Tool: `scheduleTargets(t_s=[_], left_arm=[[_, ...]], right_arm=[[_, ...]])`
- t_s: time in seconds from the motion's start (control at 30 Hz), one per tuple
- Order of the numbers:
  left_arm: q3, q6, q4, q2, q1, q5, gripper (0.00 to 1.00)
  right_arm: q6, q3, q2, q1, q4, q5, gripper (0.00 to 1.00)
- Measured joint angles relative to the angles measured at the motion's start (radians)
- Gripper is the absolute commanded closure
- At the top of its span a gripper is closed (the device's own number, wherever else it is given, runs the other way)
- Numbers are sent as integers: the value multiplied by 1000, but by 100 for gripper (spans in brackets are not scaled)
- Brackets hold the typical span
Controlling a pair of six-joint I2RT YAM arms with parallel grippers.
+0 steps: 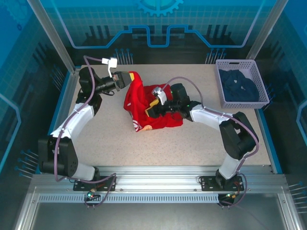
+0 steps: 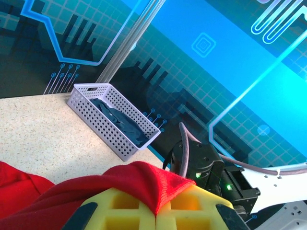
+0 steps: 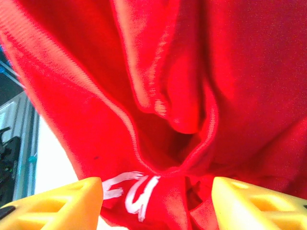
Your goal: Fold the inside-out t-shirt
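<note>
The inside-out t-shirt (image 1: 144,105) is bright red and lies bunched in the middle of the table, with a bit of tan print at its near edge. My left gripper (image 1: 125,80) is shut on a raised fold at the shirt's far left corner. In the left wrist view the yellow pads (image 2: 134,211) meet, with red cloth (image 2: 120,187) pinched in the seam of the left gripper (image 2: 157,213). My right gripper (image 1: 152,109) sits over the shirt's middle. Its yellow fingers (image 3: 62,201) stand wide apart, with loose red folds (image 3: 192,72) and white lettering (image 3: 132,189) between them in the right gripper (image 3: 157,203).
A white perforated basket (image 1: 259,84) holding a dark navy garment (image 1: 238,86) stands at the far right corner of the table; it also appears in the left wrist view as the basket (image 2: 96,120). Bare speckled tabletop (image 1: 192,148) lies in front of the shirt.
</note>
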Motion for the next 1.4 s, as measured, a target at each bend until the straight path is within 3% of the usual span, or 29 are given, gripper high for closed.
scheduleTargets(t_s=[0.07, 0.13, 0.23, 0.33, 0.47, 0.6, 0.83, 1.1, 1.4], left_arm=[[6, 3, -11, 0, 0, -6, 100], [7, 4, -13, 0, 0, -8, 100], [7, 4, -19, 0, -2, -16, 100], [7, 10, -32, -2, -2, -26, 100], [8, 31, -65, -21, -2, -54, 100], [14, 56, -119, -51, -2, -112, 100], [63, 128, -274, -165, -38, -261, 100], [219, 185, -373, -184, -137, -396, 100], [476, 210, -476, 110, -204, -464, 100]], right_arm=[[-7, 0, 0, 14, 14, -7, 38], [-13, 3, 10, 24, 28, -10, 46], [-18, 41, 65, 29, 42, 7, 77], [-32, 66, 95, 27, 34, 55, 99], [-49, 37, 7, 6, -10, 120, 100], [-85, 33, -213, -53, -122, 212, 100], [-117, 225, -531, -172, -340, 404, 100], [-130, 492, -581, -219, -505, 555, 100], [-172, 640, -574, -242, -667, 650, 100]])
